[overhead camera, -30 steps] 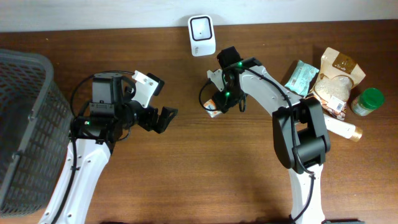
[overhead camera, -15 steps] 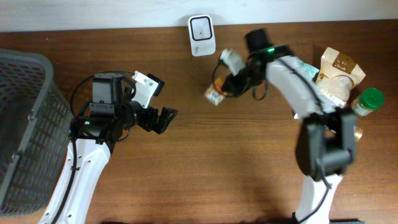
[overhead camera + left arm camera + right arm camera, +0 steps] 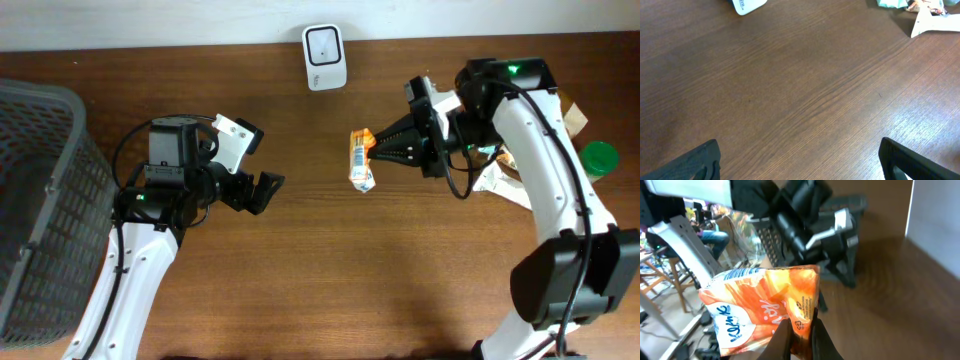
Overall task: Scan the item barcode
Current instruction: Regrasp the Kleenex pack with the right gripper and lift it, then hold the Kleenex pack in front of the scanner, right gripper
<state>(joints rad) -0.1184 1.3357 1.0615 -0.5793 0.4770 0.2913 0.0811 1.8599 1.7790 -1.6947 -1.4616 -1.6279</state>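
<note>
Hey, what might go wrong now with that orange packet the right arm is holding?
The right pincer grips the packet only by an edge seam, so it might slip or swing. The packet is off to the side of the scanner, and I cannot tell where its barcode faces, so the scan may miss.

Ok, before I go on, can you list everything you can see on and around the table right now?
snack packet: one, orange and white, mid-table, held by the right arm
barcode scanner: one, white with a dark window, far edge, centre
basket: one, grey mesh, left edge
jar: one, green lid, right edge, partly hidden
other groceries: count unclear, pale, mostly hidden under the right arm
table: one, brown wood
left arm: one, white and black, beside the basket, jaws open and empty
right arm: one, white and black, right side, jaws shut on the snack packet
</note>
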